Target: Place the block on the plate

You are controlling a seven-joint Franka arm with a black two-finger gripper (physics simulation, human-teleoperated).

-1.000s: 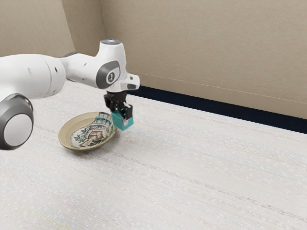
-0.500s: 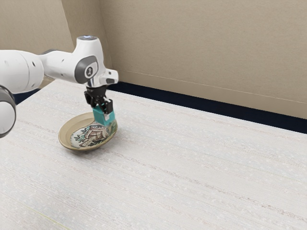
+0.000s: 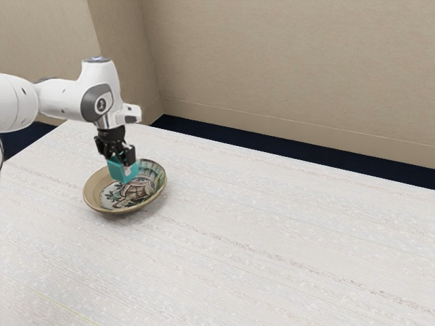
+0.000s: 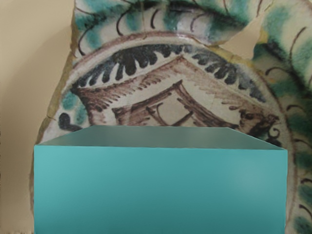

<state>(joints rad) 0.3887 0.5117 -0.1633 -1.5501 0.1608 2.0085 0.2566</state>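
The hand [image 3: 121,165] is clamped on the teal block [image 3: 117,171], holding it over the painted plate [image 3: 97,188]. Grasp and carry look done; what's left, I judge, is a short lowering and the release.

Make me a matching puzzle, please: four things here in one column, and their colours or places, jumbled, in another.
Things:
1. block
2. plate
3. table
4. robot arm

Colours or places:
A. pale and streaked, underneath the painted dish
B. white with dark grey parts
C. teal, held in the jaws
D. tan-rimmed, with a painted pattern inside

Right pairs: 1-C, 2-D, 3-A, 4-B
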